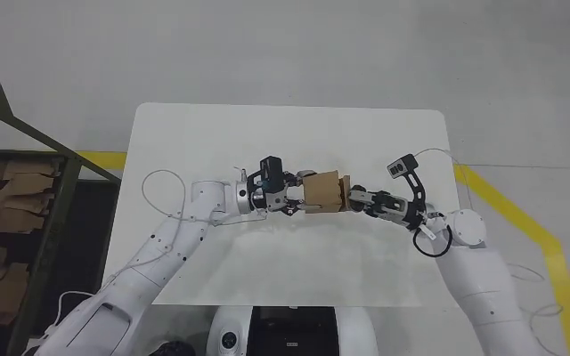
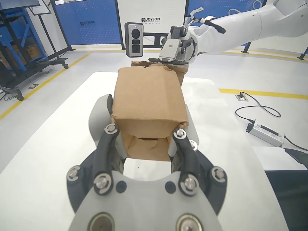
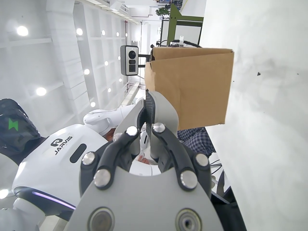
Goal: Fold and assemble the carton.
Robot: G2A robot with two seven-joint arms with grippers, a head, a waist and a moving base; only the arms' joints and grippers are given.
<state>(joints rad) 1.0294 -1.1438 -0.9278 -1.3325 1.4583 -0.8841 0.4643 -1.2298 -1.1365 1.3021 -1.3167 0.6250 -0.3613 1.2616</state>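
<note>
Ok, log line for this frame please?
carton: part-folded, at table centre | left claw: shut across one end | right claw: shut, empty, at opposite end

support: white table (image 1: 267, 133) | at its middle: brown carton (image 1: 321, 191) | resting or lifted: cannot tell

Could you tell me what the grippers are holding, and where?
Only the left one holds the carton: the left gripper clamps its sides at the open end, the right gripper is shut and empty at the opposite end.

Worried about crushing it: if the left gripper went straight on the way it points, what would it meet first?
The carton, right between the left gripper's jaws; the right gripper lies beyond.
</note>
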